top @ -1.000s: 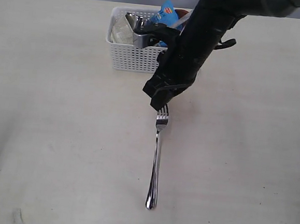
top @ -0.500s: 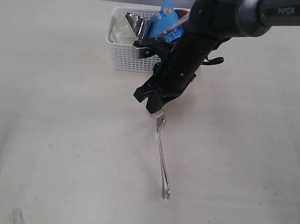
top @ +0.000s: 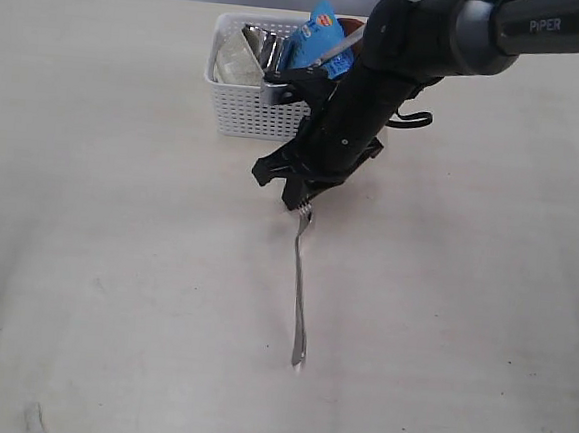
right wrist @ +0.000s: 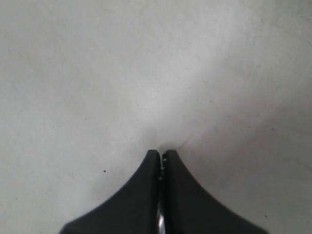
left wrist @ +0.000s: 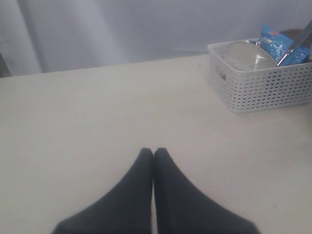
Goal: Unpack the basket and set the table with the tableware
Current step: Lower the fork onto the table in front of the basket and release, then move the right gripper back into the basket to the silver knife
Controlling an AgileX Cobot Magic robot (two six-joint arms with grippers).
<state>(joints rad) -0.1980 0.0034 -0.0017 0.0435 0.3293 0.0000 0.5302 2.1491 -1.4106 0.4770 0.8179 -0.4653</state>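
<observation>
My right gripper (top: 296, 199) (right wrist: 162, 155) is shut on the tine end of the steel fork (top: 301, 288). The fork's handle slants down toward the near side of the pale table (top: 115, 263); between the fingers only a steel glint (right wrist: 160, 222) shows. Behind the arm stands the white lattice basket (top: 245, 113) (left wrist: 263, 87), holding a steel cup (top: 260, 46), a pale bowl (left wrist: 243, 54), a steel knife (top: 339, 45) and a blue snack packet (top: 319, 33) (left wrist: 275, 43). Over bare table, well away from the basket, my left gripper (left wrist: 153, 152) is shut and holds nothing.
The black right arm (top: 402, 55) reaches in from the upper right across the basket's right end. A grey curtain (left wrist: 122, 29) hangs behind the table's far edge. Bare tabletop spreads left and right of the fork.
The right gripper has shifted slightly left with the fork. The fork's handle swung out to the right, then back, and its tip now lies closer to the gripper.
</observation>
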